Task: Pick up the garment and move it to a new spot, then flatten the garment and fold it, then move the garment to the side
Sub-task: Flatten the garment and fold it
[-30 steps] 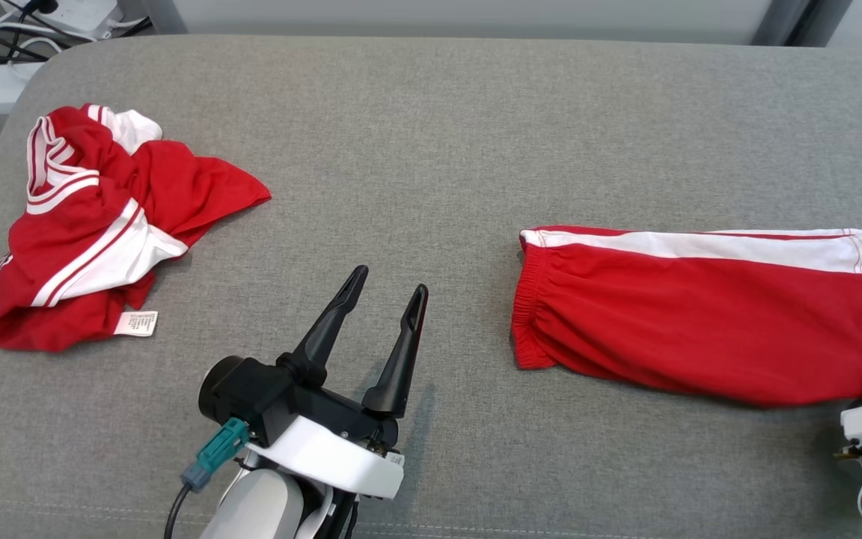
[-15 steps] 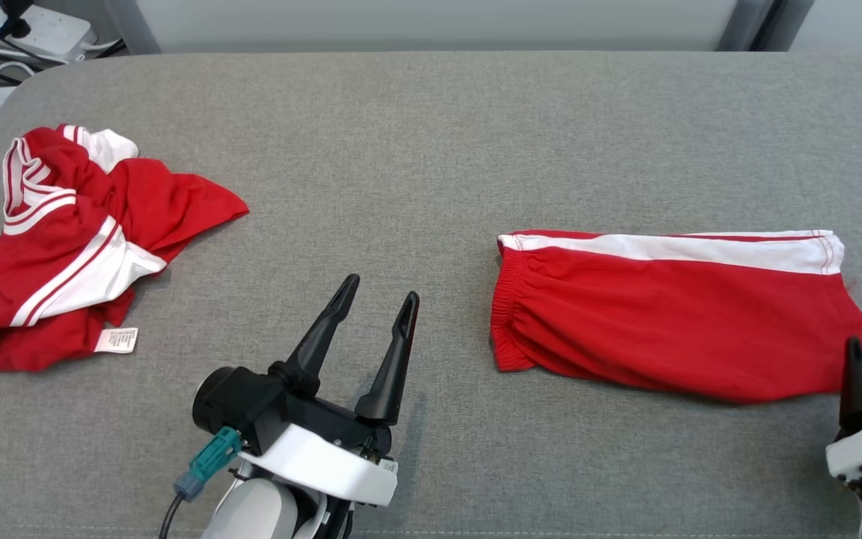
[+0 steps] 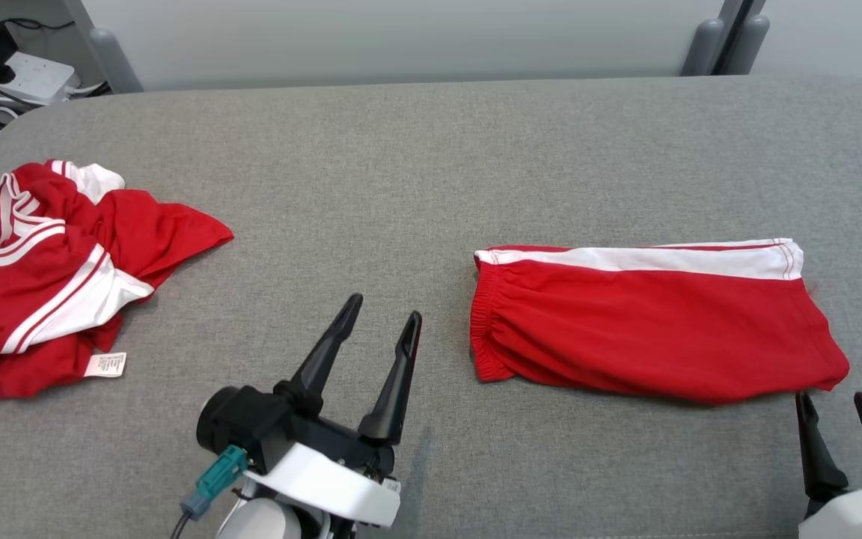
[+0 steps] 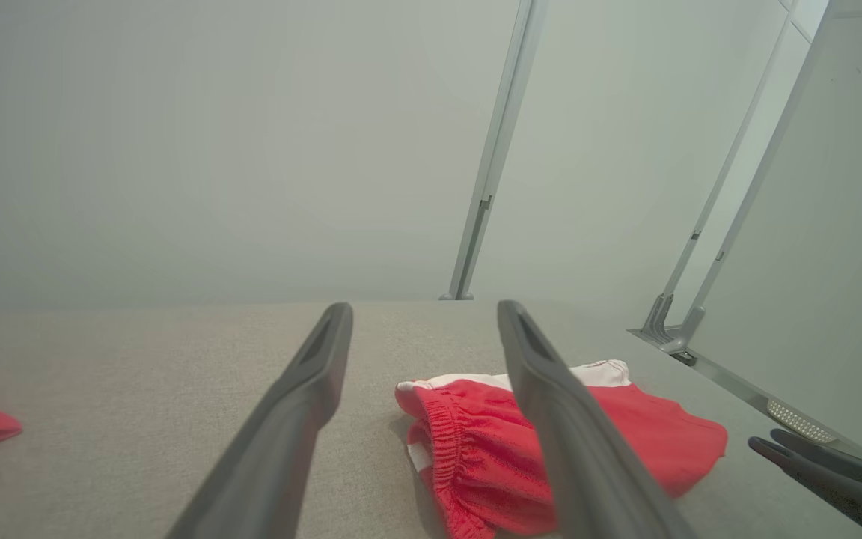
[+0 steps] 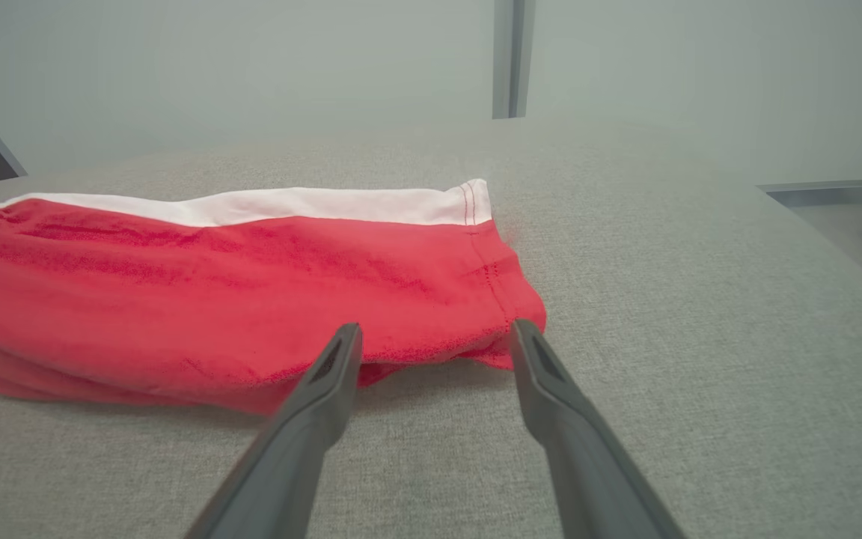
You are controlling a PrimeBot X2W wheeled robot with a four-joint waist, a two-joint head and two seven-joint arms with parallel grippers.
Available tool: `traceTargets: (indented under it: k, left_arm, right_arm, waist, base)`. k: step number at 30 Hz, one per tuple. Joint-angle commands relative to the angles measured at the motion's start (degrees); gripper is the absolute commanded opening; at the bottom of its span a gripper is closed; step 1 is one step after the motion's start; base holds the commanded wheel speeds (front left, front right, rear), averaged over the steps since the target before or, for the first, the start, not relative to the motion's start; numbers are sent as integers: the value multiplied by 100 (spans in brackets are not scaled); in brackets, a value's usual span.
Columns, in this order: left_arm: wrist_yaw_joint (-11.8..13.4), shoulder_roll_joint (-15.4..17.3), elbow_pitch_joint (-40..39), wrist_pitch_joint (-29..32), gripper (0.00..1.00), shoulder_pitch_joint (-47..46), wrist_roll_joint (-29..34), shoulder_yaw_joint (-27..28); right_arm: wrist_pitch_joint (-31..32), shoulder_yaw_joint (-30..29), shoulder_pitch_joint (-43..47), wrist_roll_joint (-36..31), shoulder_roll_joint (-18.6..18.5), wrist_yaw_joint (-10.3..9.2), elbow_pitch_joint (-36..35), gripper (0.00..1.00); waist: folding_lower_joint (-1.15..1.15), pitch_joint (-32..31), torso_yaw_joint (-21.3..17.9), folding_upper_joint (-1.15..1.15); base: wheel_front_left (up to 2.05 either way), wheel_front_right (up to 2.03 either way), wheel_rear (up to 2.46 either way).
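Observation:
A folded red garment [image 3: 648, 322] with a white side stripe lies flat on the right half of the grey surface; the right wrist view has the garment [image 5: 236, 292] just beyond the fingertips. My right gripper [image 3: 829, 400] stands open at the lower right, just off the garment's near right corner and holding nothing. My left gripper [image 3: 386, 308] is open and empty near the middle front, left of the elastic waistband [image 4: 453, 449]. In the left wrist view the left gripper [image 4: 423, 311] points past the garment [image 4: 625, 427].
A second red and white garment [image 3: 64, 277] lies crumpled at the far left with a white label showing. The grey upholstered surface [image 3: 416, 172] stretches wide between the two. A power strip and cables [image 3: 19, 71] sit beyond the back left corner.
My right gripper has let go of the garment's near right corner, opened and drawn back toward me. The head camera has tilted, shifting the whole picture down and left.

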Motion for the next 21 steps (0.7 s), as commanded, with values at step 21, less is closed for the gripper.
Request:
traceTargets:
  k: [21]
  left_arm:
    - [35,14,-21,-50,100,224,113,-38]
  right_arm:
    - [222,-191,-147,3030,53,22,421,100]
  waist:
    - [0,-303,159,0]
  base:
    - [0,0,0]
